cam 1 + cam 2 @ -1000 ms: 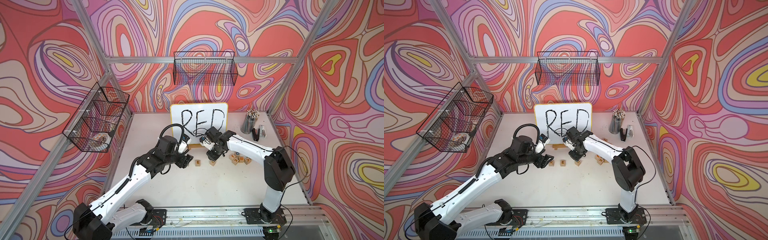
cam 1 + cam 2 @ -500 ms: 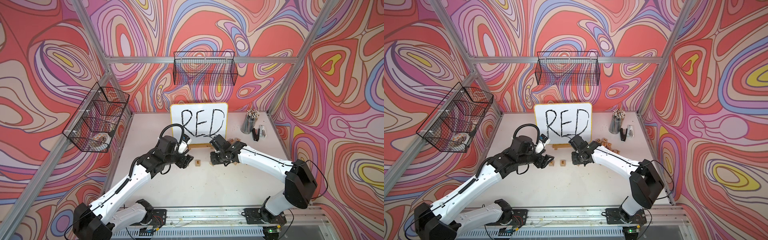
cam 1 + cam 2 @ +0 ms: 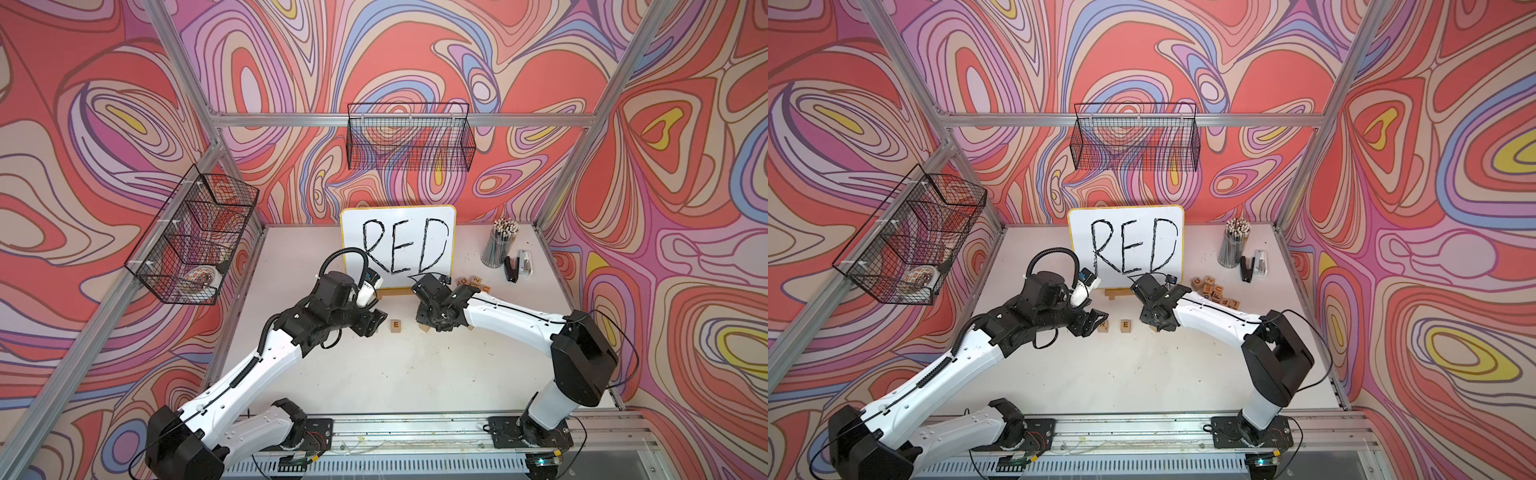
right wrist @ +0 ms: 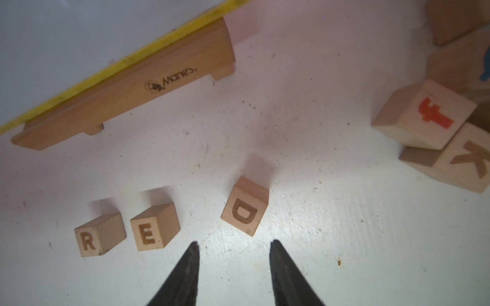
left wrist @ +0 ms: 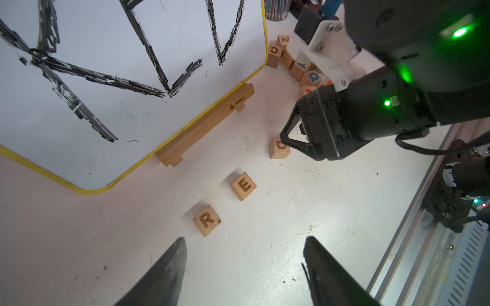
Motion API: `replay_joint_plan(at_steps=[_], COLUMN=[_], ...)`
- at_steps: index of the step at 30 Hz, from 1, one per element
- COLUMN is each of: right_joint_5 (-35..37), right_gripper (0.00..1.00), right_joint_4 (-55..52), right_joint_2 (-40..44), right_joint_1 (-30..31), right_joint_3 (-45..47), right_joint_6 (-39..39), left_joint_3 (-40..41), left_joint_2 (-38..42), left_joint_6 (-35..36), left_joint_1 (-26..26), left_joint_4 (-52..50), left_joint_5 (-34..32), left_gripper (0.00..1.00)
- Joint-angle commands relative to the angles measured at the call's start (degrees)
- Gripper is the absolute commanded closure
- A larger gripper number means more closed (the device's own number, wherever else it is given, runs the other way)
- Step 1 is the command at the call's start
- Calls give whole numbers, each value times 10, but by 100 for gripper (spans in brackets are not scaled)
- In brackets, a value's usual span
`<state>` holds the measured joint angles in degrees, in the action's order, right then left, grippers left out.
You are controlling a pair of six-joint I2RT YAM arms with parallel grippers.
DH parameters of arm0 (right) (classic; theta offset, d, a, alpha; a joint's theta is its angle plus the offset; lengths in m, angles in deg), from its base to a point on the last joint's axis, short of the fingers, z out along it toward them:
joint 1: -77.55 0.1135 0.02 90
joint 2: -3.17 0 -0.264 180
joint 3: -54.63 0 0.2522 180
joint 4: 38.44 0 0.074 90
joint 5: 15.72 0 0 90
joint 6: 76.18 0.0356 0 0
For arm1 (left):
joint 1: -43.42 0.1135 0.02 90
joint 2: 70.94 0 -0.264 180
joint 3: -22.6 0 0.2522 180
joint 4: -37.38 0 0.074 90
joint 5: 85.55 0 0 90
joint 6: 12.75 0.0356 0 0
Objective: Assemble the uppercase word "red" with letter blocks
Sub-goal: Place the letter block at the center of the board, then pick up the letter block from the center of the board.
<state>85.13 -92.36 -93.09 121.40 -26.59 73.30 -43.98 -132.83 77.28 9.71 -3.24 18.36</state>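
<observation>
Over the last second you let the right gripper (image 4: 234,241) spread its jaws and ease back, so by this moment it stood open and empty. The D block (image 4: 244,209) sat free on the table (image 4: 331,217), just ahead of its fingertips. That put all three letters down in front of the white board (image 3: 397,245), in the order R block (image 4: 95,235), E block (image 4: 152,230), then D, so the word looked essentially laid out. The D was a plain light-wood cube with a brown letter. It sat skewed, farther from E than E was from R, and its letter seemed turned sideways. Your left gripper (image 5: 245,238) hung open near R, holding nothing.
</observation>
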Motion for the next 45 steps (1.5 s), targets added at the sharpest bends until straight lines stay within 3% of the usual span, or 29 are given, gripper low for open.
replay_joint_plan(at_steps=[1, 31, 45], right_joint_5=[5, -35, -41], right_gripper=[54, 54, 76], right_joint_4=[-13, -2, -31], right_joint_2=[-10, -105, -129], right_joint_1=[2, -23, -27], right_joint_3=[-14, -35, -69], right_joint_6=[28, 14, -95], left_joint_3=[2, 2, 1], left_joint_2=[13, 7, 6], left_joint_6=[9, 11, 12], left_joint_1=[-6, -6, -6], left_joint_4=[-7, -8, -8], left_joint_5=[4, 2, 3], left_gripper=[27, 27, 27])
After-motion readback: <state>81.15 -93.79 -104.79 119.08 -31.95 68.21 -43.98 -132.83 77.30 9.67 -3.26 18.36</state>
